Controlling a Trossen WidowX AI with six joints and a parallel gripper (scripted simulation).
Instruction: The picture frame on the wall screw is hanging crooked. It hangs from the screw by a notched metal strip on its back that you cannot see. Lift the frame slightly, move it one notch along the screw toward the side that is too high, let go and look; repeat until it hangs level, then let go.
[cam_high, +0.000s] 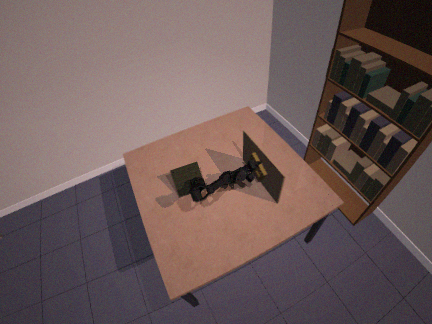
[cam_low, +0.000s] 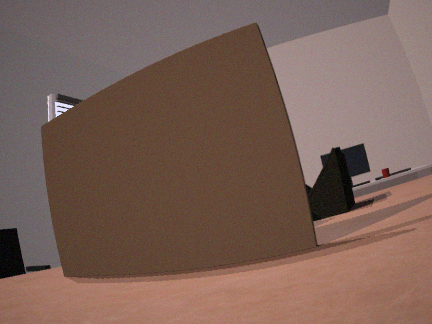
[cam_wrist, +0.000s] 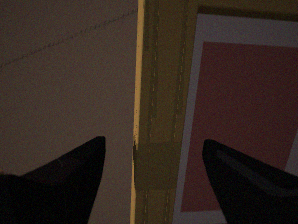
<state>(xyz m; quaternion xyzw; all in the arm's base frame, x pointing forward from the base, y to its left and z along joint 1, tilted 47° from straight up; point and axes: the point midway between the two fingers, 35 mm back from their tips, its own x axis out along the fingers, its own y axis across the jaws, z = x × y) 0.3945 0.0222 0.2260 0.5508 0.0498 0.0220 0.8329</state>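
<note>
Tabletop (cam_high: 225, 235): matt, faintly mottled. Upright panel (cam_high: 266, 170) (cam_low: 175, 165): smooth, matt. Bookshelf (cam_high: 317, 120): wood, seemingly.

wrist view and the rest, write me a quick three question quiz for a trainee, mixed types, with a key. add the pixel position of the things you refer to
1. True or false: in the wrist view, the pincer (cam_high: 256, 167) (cam_wrist: 155, 146) is shut on the frame (cam_high: 257, 159) (cam_wrist: 161, 75).
2. Multiple choice: what colour is the panel (cam_wrist: 245, 120) inside the frame's pale border (cam_wrist: 192, 100)?
a) green
b) red
c) white
3. Fill in the blank: in the top view, the tall unit beside the table (cam_high: 220, 240) holds rows of ____.

Key: 1. false, its fingers stand apart on either side of the frame's edge; 2. b; 3. books (cam_high: 377, 82)
</note>
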